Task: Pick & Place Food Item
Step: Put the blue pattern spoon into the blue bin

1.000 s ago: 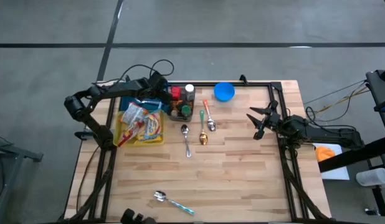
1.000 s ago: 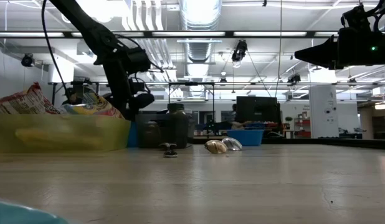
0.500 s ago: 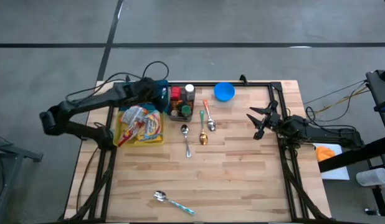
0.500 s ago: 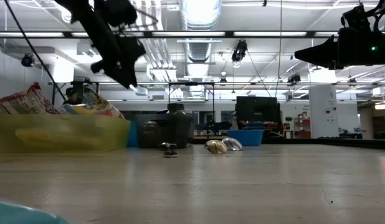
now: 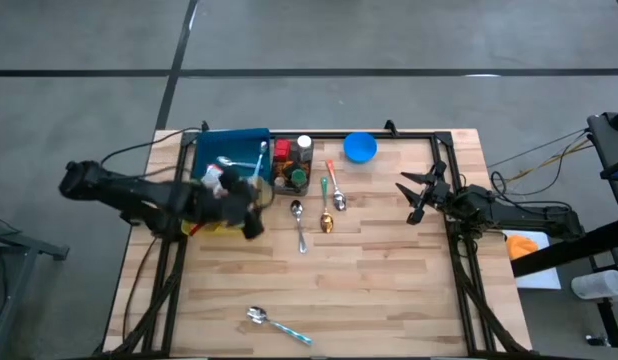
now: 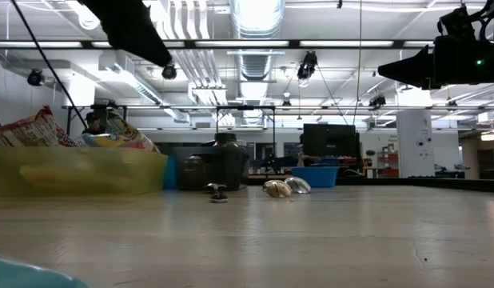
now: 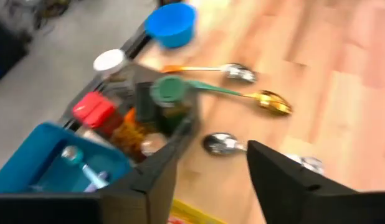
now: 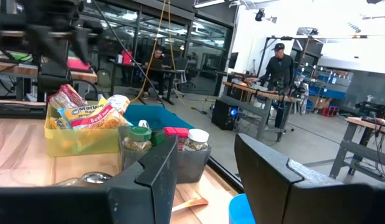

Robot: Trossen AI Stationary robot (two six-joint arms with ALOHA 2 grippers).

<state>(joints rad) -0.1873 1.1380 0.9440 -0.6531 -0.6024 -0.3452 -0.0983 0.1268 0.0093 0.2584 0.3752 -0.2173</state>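
Lab — workbenches point(image 8: 255, 84), ceiling ducts point(image 6: 255, 16)

Two dark jointed arms, black cables, angular black pincer fingers point(image 8: 276, 180)

- Tub point(image 5: 229, 150): upper left of table, spice caddy point(image 5: 291, 168) just right of it.
- Bowl point(image 5: 360, 147): upper centre, right of caddy.
- Three spoons point(image 5: 327, 200): centre, below caddy.
- Lone spoon point(image 5: 277, 323): bottom centre.
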